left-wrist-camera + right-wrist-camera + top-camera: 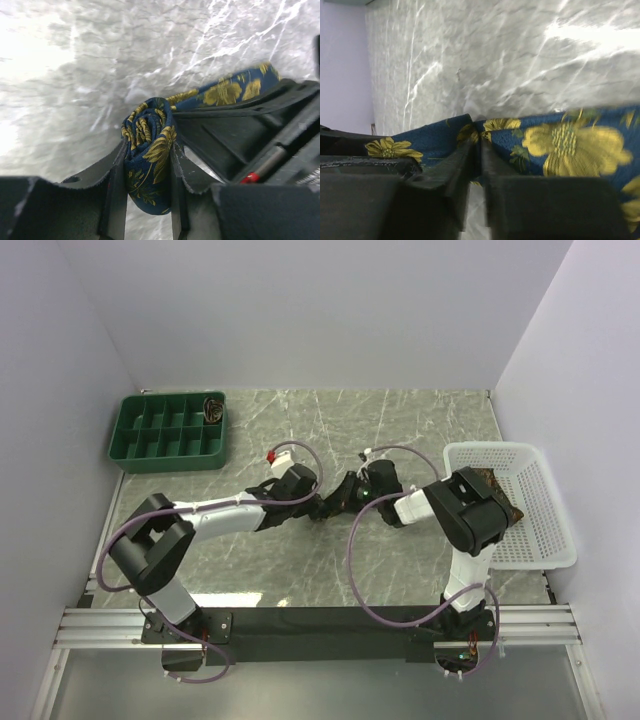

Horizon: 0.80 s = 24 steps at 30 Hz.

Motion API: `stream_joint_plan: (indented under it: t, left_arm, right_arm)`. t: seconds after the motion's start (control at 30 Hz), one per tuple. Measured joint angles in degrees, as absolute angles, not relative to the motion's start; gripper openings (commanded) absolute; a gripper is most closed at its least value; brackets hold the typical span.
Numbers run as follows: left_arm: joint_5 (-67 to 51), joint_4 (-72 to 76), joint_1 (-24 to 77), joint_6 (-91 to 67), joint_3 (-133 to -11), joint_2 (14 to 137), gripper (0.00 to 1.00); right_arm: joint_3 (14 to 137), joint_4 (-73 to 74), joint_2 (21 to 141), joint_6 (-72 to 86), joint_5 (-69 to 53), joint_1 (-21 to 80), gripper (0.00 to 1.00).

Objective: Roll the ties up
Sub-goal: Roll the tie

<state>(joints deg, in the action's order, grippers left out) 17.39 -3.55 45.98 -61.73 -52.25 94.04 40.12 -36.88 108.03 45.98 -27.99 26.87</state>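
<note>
The navy tie with yellow flowers [150,150] is partly rolled. My left gripper [148,192] is shut on the rolled coil, and the loose tail [235,90] runs off to the right. My right gripper [480,165] is shut on a fold of that same tie [560,142], pinching the fabric between its fingers. In the top view both grippers meet at the table's middle, the left [322,505] and the right [350,490], with the dark tie between them. A brown tie [497,492] lies in the white basket [545,530]. A rolled tie [213,409] sits in the green tray [150,430].
The green compartment tray stands at the back left. The white mesh basket stands at the right, beside the right arm's elbow. Purple cables loop over both arms. White walls close in the marble table on three sides.
</note>
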Motion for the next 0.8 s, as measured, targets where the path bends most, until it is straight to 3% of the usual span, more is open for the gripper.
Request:
stream_joint_plan:
  t: [0.07,0.17,0.33,0.47,0.8]
  left_arm:
    - [18.0,-5.9,46.1,-60.3,-52.4,93.0,0.01]
    - [18.9,-9.1,46.1,-58.4,-53.4,92.7,0.01]
    - [19.7,-12.0,46.0,-56.5,-54.3,92.7,0.01]
    - [19.8,-12.3,46.0,-56.1,-54.4,92.7,0.01]
    - [18.0,-14.3,44.9,-51.9,-55.6,92.5,0.01]
  right_arm:
    - [39.9,-35.7,106.5,45.6,-26.9,27.4,0.38]
    - [39.0,-32.1,102.5,44.3,-23.2,27.3,0.39]
    - [37.8,-27.2,97.1,43.5,-17.6,26.7,0.38]
    - [37.3,-24.7,96.4,44.2,-15.5,26.7,0.29]
    - [38.8,-22.8,99.3,47.7,-14.7,26.7,0.28]
